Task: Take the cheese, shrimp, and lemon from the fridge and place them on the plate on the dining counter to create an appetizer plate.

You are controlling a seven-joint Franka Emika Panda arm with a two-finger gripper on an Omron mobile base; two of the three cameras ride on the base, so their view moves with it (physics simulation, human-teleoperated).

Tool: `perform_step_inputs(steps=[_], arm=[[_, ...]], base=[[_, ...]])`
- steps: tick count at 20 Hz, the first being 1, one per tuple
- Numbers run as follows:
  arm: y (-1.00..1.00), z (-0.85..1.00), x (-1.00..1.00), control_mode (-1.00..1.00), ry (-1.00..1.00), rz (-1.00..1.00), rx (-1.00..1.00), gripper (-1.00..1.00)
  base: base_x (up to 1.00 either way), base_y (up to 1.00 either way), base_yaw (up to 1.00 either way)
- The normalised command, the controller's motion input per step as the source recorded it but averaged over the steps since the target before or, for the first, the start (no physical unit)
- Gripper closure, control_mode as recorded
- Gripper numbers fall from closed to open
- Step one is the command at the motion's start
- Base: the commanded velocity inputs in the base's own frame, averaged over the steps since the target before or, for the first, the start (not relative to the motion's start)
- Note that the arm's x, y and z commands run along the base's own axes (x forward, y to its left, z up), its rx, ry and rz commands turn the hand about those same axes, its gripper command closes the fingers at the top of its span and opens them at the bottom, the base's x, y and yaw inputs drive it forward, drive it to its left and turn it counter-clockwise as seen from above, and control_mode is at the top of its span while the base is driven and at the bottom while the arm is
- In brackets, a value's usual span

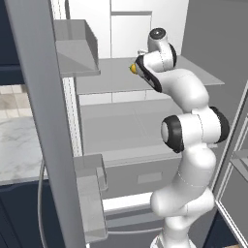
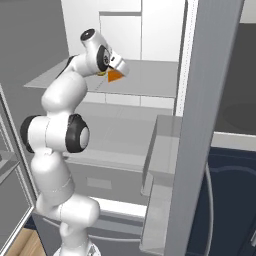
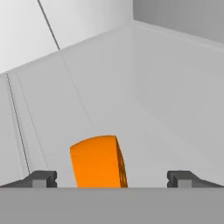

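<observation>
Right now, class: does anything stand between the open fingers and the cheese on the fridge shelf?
Nothing visible does. The cheese sits on the bare fridge shelf between the two spread fingers, off centre toward one.

Cheese (image 3: 98, 162): small orange wedge-shaped block, smooth broad face, textured side; sitting upright on a flat grey shelf inside the fridge (image 1: 145, 121), also showing as an orange wedge in the right base view.

Lemon (image 1: 133, 69): small rounded yellow fruit, lying on the same upper shelf, mostly hidden behind the arm.

Fridge: tall, pale grey, standing open; white inner walls, flat grey shelves, grey drawers below, door bins hanging at the sides.
</observation>
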Motion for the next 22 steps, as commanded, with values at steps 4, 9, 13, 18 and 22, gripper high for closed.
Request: perform_step_inputs(steps=[4,9,13,18,22], arm=[[0.00,-0.26,0.51,-1.00,0.02,0.00,0.00,-1.00],[-0.07,-0.56,-0.34,-1.00,0.11,-0.04,0.00,-1.00],[-0.04,-0.54,-0.20,-1.00,0.02,-0.04,0.00,-1.00],[0.00,-0.43,0.03,-1.00,0.00,-0.01,0.00,-1.00],[0.00,-0.65,0.15,-1.00,-0.06,-0.02,0.00,-1.00]], base=[[0.00,0.00,0.00],[0.00,0.00,0.00],[0.00,0.00,0.00],[0.00,0.00,0.00],[0.00,0.00,0.00]])
